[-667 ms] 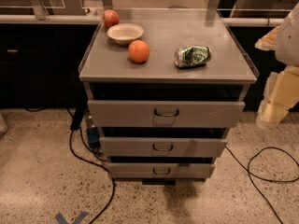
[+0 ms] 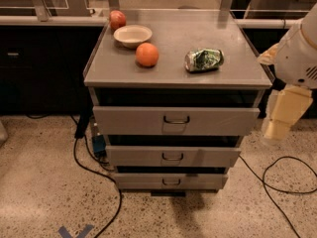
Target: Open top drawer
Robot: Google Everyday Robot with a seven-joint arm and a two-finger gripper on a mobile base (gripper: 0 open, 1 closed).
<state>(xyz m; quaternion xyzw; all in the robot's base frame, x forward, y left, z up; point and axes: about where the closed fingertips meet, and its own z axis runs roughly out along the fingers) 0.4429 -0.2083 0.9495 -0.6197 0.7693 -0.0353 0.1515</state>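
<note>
Top drawer (image 2: pixel 143 121) untouched
My gripper (image 2: pixel 277 125) hangs right of it, open; I'd hook the handle (image 2: pixel 176 119) squarely.

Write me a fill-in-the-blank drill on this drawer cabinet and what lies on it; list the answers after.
The cabinet has ____ grey drawers, and the top drawer is the widest. A cream ____ sits between the red fruit and the orange fruit. The crushed ____ lies on the cabinet, right of the orange fruit in the view. The hand hangs off the cabinet's ____ side in the view, touching no handle.
Missing words: three; bowl; can; right.
</note>
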